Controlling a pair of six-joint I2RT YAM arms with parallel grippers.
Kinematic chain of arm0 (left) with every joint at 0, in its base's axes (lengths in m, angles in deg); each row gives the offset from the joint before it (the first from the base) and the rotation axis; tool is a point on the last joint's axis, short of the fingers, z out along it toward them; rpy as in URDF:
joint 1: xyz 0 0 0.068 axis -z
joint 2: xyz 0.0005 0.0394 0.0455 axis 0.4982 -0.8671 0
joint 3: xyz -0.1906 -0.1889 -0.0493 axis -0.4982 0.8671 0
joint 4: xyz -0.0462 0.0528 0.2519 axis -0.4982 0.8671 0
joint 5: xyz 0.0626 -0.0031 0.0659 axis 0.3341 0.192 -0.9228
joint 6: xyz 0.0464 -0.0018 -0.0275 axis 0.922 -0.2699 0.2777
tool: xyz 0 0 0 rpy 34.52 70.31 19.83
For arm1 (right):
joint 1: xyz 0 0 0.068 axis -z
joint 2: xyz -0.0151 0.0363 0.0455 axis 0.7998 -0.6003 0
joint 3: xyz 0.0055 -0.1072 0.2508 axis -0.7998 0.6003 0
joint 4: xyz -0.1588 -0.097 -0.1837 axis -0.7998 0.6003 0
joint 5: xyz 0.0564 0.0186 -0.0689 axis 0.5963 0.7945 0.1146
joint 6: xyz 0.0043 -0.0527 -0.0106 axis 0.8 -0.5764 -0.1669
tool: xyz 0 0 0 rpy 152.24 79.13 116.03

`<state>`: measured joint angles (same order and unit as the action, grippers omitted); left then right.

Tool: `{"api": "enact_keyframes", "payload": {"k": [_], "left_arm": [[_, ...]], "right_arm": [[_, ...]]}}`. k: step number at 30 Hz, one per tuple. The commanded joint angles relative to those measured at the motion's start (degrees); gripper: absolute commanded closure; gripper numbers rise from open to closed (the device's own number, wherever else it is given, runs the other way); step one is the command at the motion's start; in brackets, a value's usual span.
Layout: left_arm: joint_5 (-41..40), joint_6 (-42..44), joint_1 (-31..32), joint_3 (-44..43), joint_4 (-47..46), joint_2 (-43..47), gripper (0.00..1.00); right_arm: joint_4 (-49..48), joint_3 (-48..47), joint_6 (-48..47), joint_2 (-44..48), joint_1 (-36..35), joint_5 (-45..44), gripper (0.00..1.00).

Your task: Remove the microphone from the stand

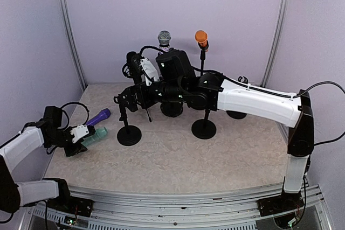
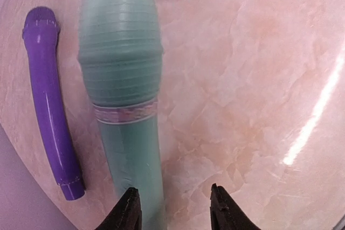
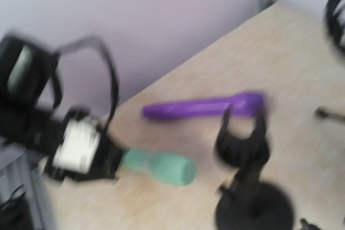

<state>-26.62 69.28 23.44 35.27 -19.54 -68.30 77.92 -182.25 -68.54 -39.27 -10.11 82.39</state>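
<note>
A teal microphone [image 2: 121, 74] lies flat on the table with a purple microphone [image 2: 48, 100] beside it. My left gripper [image 2: 175, 208] is open, low over the teal handle, which runs by the left finger [image 2: 129, 211]. In the top view this gripper [image 1: 89, 136] sits at the teal microphone [image 1: 97, 134]. An orange microphone [image 1: 201, 38] and a grey one [image 1: 164, 37] stand in stands at the back. My right gripper [image 1: 128, 97] hovers by an empty stand's clip [image 3: 242, 136]. Its fingers do not show in the blurred right wrist view.
The empty stand's round base [image 1: 129, 134] sits left of centre. The orange microphone's stand base [image 1: 204, 129] is beside it. The right arm [image 1: 253, 100] stretches across the back of the table. Purple walls close in the back and sides.
</note>
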Motion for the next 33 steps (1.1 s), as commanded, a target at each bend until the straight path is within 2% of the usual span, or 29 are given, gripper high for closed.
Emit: {"api": "enact_keyframes", "payload": {"k": [1, 7, 13, 17, 20, 27, 31, 33], "left_arm": [[-9.46, 0.53, -1.06, 6.3, -14.72, -0.5, 0.57], [-10.09, -0.11, -2.63, 9.94, -18.84, -1.54, 0.56], [-9.7, -0.11, -3.38, 10.24, -20.61, -1.0, 0.57], [-7.37, 0.36, -4.63, 9.14, -18.87, -1.04, 0.56], [-4.49, 0.45, -5.56, 7.05, -14.09, -0.52, 0.54], [4.16, 1.51, -7.23, -1.54, 1.1, 2.93, 0.34], [5.49, -0.66, -7.25, -5.19, 3.38, 3.81, 0.24], [4.5, -1.82, -7.35, -5.8, 1.64, 3.88, 0.19]], "right_arm": [[3.63, -9.39, -6.09, -6.4, -0.06, -7.21, 0.0], [6.71, -20.8, -9.59, -15.13, 0.41, -7.16, 0.01], [7.04, -24.98, -11.04, -20.81, 1.73, -8.23, 0.09], [6.36, -26.94, -12.22, -23.87, 2.13, -8.3, 0.13], [5.56, -28.0, -12.77, -26.18, 2.37, -8.62, 0.17], [0.07, -29.82, -13.4, -29.12, 2.84, -7.47, 0.28], [-3.43, -30.16, -13.65, -30.09, 2.84, -6.29, 0.39], [-4.26, -30.78, -13.67, -30.58, 2.84, -6.33, 0.48]]}}
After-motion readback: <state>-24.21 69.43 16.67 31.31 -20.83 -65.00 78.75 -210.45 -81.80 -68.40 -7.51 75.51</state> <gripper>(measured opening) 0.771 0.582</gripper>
